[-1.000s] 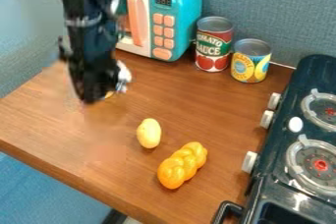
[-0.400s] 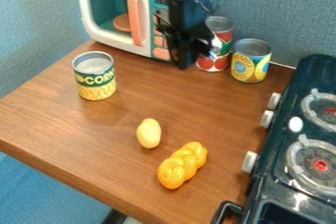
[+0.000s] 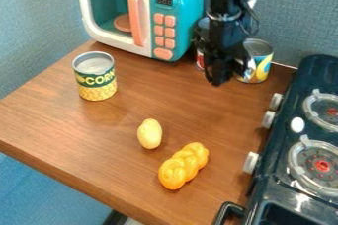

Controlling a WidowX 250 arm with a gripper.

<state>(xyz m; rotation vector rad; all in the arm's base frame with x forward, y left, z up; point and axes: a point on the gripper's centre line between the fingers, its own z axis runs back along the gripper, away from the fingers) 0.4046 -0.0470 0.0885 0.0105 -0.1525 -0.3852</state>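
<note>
The black gripper (image 3: 219, 77) hangs at the back of the table, in front of the tomato can (image 3: 200, 61) and the left part of the yellow and blue can (image 3: 263, 66); from this angle I cannot tell whether it touches either. Most of the tomato can is hidden behind it. Toward the left stands an upright corn can (image 3: 96, 78). A small yellow, potato-like piece (image 3: 149, 133) lies mid-table, and an orange braided loaf (image 3: 184, 166) lies just to its lower right.
Against the back wall stands a teal and white toy microwave (image 3: 180, 31) with a pink handle. A dark toy stove (image 3: 290, 155) with white knobs runs along the right side. The wooden table's (image 3: 79, 169) front edge slants across the lower left.
The gripper has moved right along the back, from over the corn can, past the microwave's front, to the two rear cans. The corn can, hidden at first, is now uncovered.
</note>
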